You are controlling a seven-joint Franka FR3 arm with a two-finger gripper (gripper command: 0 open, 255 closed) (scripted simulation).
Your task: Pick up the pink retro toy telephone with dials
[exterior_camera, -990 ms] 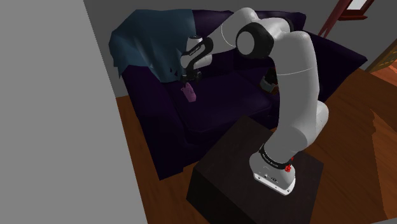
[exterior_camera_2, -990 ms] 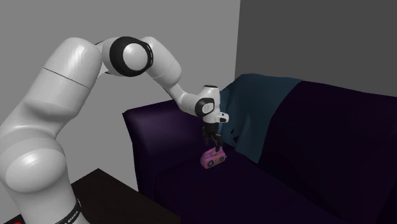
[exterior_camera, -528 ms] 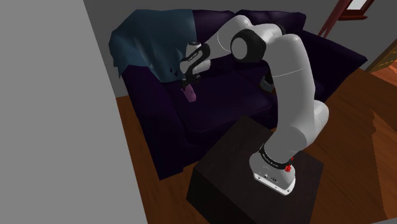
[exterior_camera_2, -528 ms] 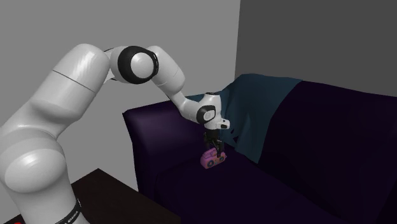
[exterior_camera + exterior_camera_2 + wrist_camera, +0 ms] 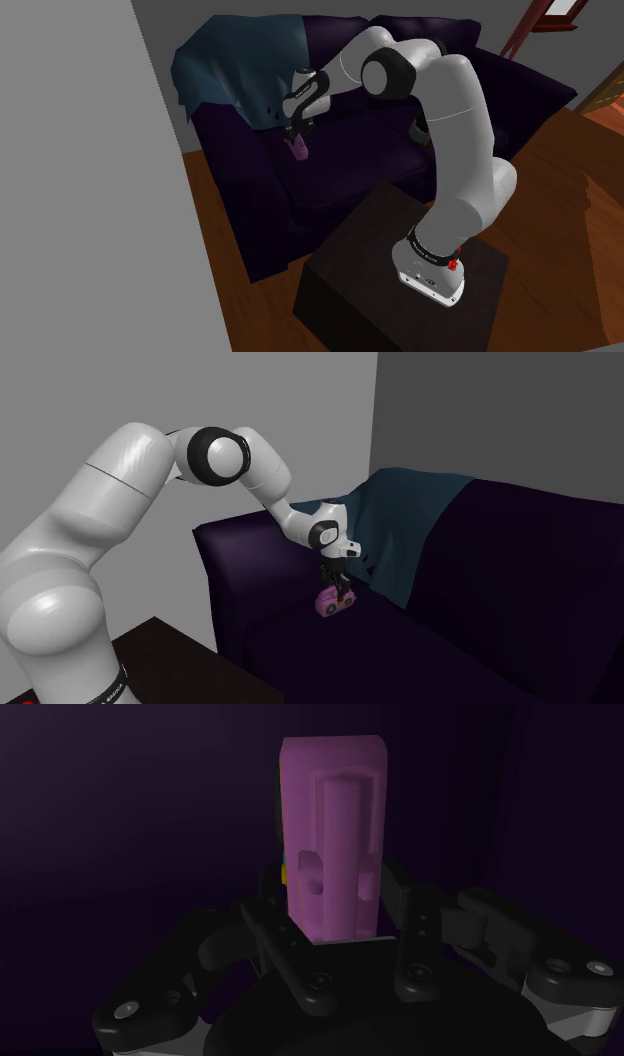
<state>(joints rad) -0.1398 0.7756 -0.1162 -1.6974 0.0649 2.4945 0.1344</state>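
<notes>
Grasp step: jaws down around the phone, lift not yet begun.
Dark sofa [image 5: 350,165], white arm [image 5: 460,130] reaching over its seat; pink toy phone [image 5: 333,602] sits on the seat nr the blanket [image 5: 230,55] edge. Jaws stand apart, close either side of it. Next, I'd judge: squeeze shut, then lift straight up.

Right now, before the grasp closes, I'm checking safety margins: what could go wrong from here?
1. The gripper straddles the pink toy telephone with little room at either side; an off-centre close could shove or tip it on the dark purple sofa seat.
2. The teal blanket hangs close by; a lift toward it might snag.
</notes>
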